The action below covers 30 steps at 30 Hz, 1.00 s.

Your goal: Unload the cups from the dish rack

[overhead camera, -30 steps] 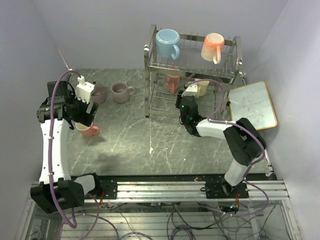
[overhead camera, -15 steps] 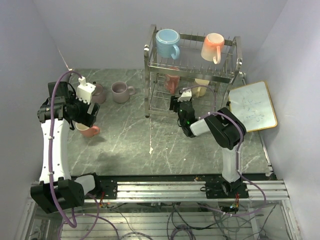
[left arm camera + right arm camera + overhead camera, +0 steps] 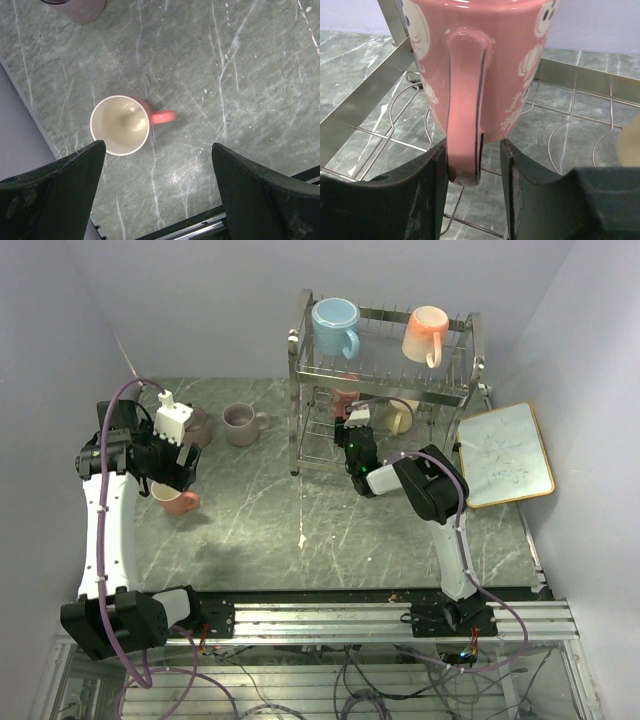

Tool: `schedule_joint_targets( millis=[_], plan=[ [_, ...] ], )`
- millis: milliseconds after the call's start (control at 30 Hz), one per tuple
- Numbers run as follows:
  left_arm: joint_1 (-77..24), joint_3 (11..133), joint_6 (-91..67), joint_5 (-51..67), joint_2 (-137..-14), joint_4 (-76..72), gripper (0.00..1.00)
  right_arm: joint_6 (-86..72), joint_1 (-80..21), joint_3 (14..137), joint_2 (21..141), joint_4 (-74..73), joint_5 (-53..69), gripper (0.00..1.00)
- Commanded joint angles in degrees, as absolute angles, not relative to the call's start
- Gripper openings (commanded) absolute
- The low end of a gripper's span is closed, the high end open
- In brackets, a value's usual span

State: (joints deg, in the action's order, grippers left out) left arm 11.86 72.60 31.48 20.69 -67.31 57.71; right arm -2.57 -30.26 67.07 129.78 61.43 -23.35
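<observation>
On the lower tier of the dish rack (image 3: 296,390), the right end effector (image 3: 473,146) straddles the handle of the red-pink patterned mug (image 3: 490,60), with its jaws narrowed and one finger on each side. A slim gap shows between the handle and one finger; contact on the other side cannot be confirmed from this view. The pale yellow mug (image 3: 402,416) stands just beside it on the same tier. The light blue mug (image 3: 334,325) and the peach-orange mug (image 3: 425,332) sit on the upper tier. Over the left part of the worktop (image 3: 260,510), the left end effector (image 3: 159,146) hangs wide open, gripping nothing, above the upright salmon mug (image 3: 120,125). One mauve mug (image 3: 240,423) stands farther back on the worktop. A second mauve mug (image 3: 197,426) beside it is partly hidden by the left arm.
</observation>
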Motion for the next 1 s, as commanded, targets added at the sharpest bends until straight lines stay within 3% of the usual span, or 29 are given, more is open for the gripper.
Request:
schedule_joint_targets(
  millis=[0,233,967],
  plan=[
    [12.5,74.9,31.7,22.1,-67.9,57.7,0.99,0.9,-30.0,70.2,132.0,61.9,-23.5,0.39],
    [12.5,75.1,31.3,21.8,-68.4,57.3,0.99,2.6,-30.2,69.2,130.4,63.6,-23.4,0.00],
    [12.5,71.5,31.7,20.2,-65.0,56.3,0.99,5.9,-39.9,45.6,110.0,77.4,-34.4,0.00]
  ],
)
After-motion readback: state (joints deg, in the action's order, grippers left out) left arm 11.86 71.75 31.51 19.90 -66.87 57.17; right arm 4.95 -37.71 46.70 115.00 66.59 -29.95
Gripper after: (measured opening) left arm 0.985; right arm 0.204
